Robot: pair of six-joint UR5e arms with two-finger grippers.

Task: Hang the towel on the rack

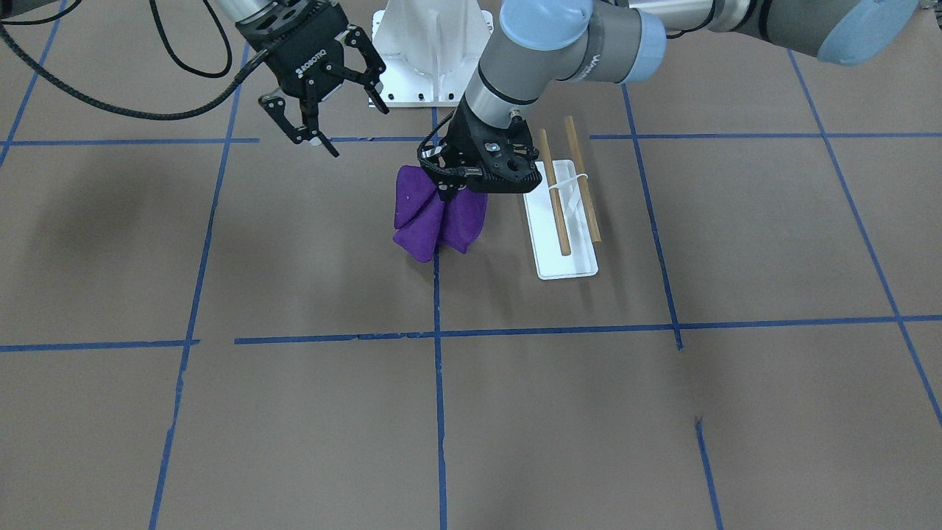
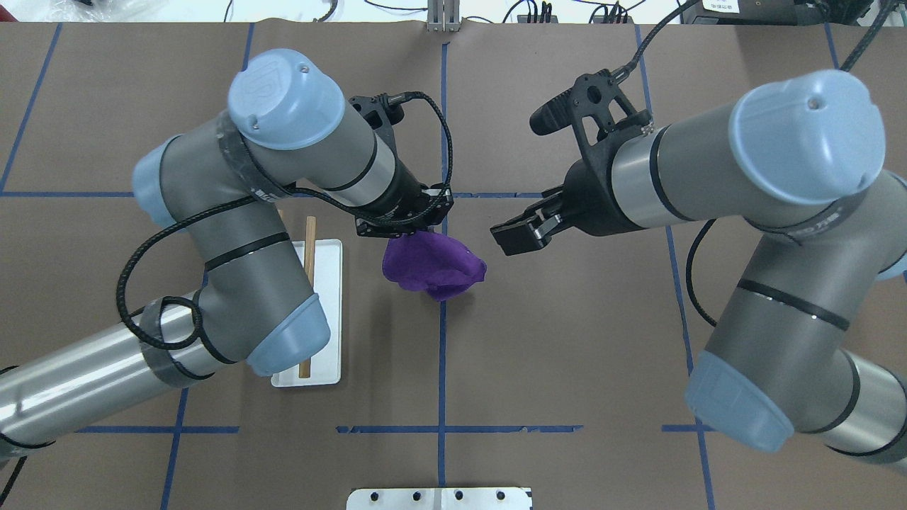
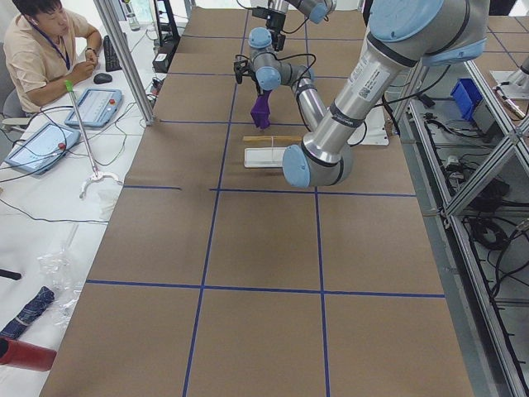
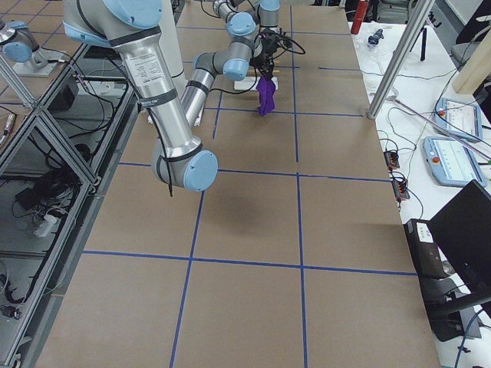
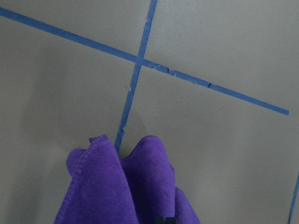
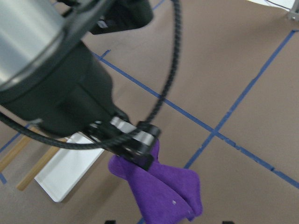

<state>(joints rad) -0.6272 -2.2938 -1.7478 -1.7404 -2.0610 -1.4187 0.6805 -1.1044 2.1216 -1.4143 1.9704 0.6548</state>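
The purple towel (image 1: pixel 438 217) hangs bunched from my left gripper (image 1: pixel 446 193), which is shut on its top and holds it just above the table. It also shows in the overhead view (image 2: pixel 434 265), the left wrist view (image 5: pixel 126 191) and the right wrist view (image 6: pixel 161 191). The rack (image 1: pixel 567 258) stands right beside the towel, on the robot's left. It has a white base and two wooden dowels (image 1: pixel 553 193), and part of it is hidden under my left arm in the overhead view (image 2: pixel 326 312). My right gripper (image 1: pixel 342 121) is open and empty, raised on the towel's other side.
The robot's white pedestal (image 1: pixel 430 51) is bolted at the robot's side of the table. Blue tape lines (image 1: pixel 438 331) cross the brown table. An operator (image 3: pixel 45 54) sits at a side desk with tablets.
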